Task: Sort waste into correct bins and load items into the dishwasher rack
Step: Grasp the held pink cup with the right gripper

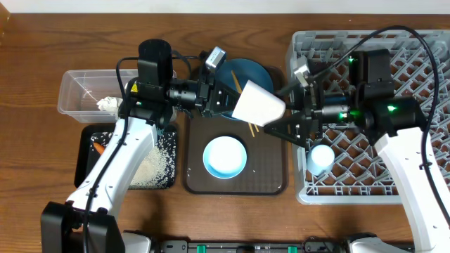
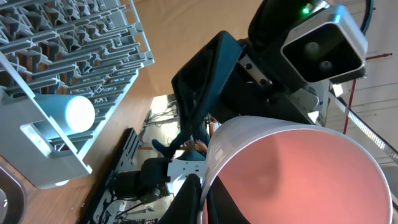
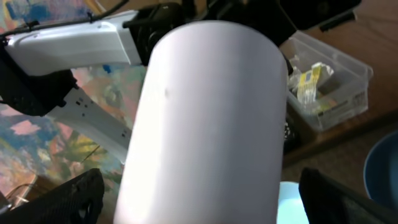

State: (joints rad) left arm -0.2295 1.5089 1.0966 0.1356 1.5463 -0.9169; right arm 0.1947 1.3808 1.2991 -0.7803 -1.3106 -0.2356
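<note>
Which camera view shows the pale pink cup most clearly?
The overhead view: the pale pink cup appears whole there, tilted and lifted off the table. The left wrist view shows the cup only as a rim and pink inside. In the right wrist view the cup is too close, just a pale outer wall.

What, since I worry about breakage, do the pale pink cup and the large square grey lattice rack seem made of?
Pale pink cup: likely plastic or melamine, smooth matte wall with no glare; ceramic is possible. Large square grey lattice rack: moulded plastic, by its thin, uniform ribs and pegs.
</note>
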